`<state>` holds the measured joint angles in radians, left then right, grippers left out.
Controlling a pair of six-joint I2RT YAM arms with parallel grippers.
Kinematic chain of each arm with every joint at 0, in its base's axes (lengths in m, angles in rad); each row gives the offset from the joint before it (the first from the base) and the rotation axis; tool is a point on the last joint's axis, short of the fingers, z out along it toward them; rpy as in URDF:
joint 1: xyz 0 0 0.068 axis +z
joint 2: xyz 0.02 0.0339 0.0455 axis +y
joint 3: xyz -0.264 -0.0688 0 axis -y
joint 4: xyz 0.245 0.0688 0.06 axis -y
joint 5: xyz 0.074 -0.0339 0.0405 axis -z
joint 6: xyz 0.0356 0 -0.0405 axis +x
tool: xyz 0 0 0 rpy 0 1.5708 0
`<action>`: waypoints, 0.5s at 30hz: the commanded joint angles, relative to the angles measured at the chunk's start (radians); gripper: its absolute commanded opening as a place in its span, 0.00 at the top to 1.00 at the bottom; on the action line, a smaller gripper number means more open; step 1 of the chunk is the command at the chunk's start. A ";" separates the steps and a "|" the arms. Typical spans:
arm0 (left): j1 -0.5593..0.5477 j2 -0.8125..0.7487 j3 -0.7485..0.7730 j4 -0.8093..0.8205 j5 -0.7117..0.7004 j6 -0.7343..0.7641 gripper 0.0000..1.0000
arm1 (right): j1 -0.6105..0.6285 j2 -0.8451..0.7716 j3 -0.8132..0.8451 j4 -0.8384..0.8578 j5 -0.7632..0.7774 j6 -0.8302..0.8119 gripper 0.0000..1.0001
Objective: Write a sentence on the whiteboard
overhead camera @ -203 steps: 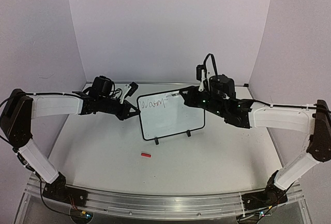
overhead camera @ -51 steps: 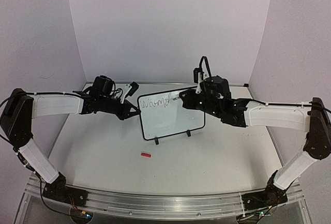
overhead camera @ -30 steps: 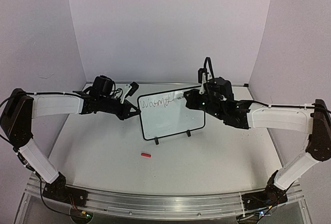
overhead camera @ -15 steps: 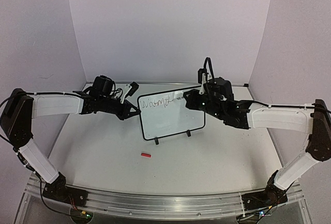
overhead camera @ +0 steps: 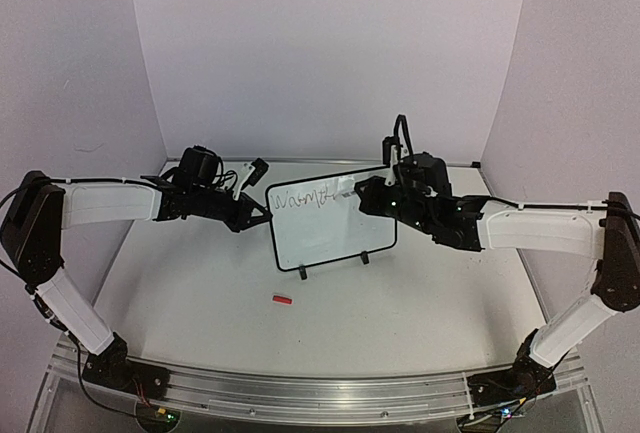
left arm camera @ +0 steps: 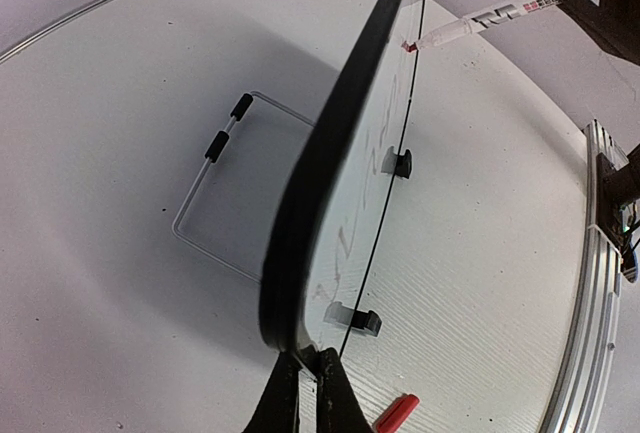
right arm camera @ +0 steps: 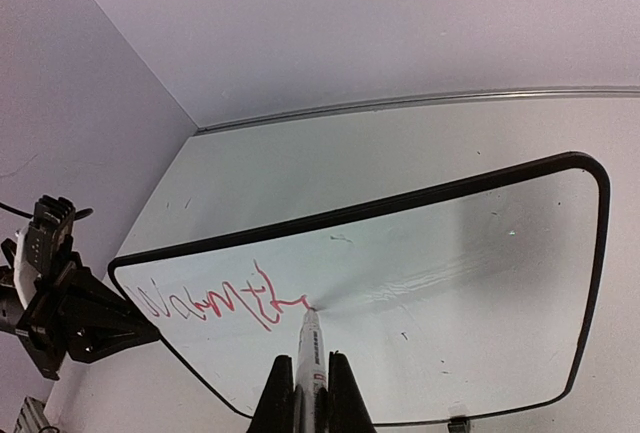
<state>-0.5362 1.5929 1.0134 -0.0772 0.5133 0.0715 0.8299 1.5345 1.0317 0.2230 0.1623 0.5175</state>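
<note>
R gripper [right arm camera: 306,385] clamped on marker [right arm camera: 310,338], tip touching whiteboard [right arm camera: 470,283]
Tip at end of red sentence [right arm camera: 215,298], just ahead of fingers; L gripper [left arm camera: 306,383] pinched on whiteboard's edge

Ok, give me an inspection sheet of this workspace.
Surface: white table.
Job's things: whiteboard upright on clip feet; sentence is one scrawled line along its top; marker tip touches the board.
Clutter: red cap in front of the board; wire frame on the table behind it.
Grippers: left gripper shut on the board's edge; right gripper shut on the marker.
Cables: black cable loops above the right wrist.
Surroundings: lavender walls.
</note>
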 commanded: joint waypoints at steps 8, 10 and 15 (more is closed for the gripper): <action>-0.001 0.019 0.024 -0.058 -0.065 0.046 1.00 | -0.006 -0.152 -0.056 -0.012 0.044 -0.040 1.00; -0.001 0.024 0.028 -0.061 -0.065 0.048 1.00 | -0.016 -0.162 -0.058 -0.021 0.048 -0.052 1.00; -0.001 0.036 0.042 -0.072 -0.066 0.053 1.00 | -0.054 -0.156 -0.058 -0.021 0.020 -0.048 1.00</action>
<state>-0.5369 1.5949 1.0194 -0.0853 0.5133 0.0746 0.8042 1.3840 0.9749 0.2056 0.1774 0.4865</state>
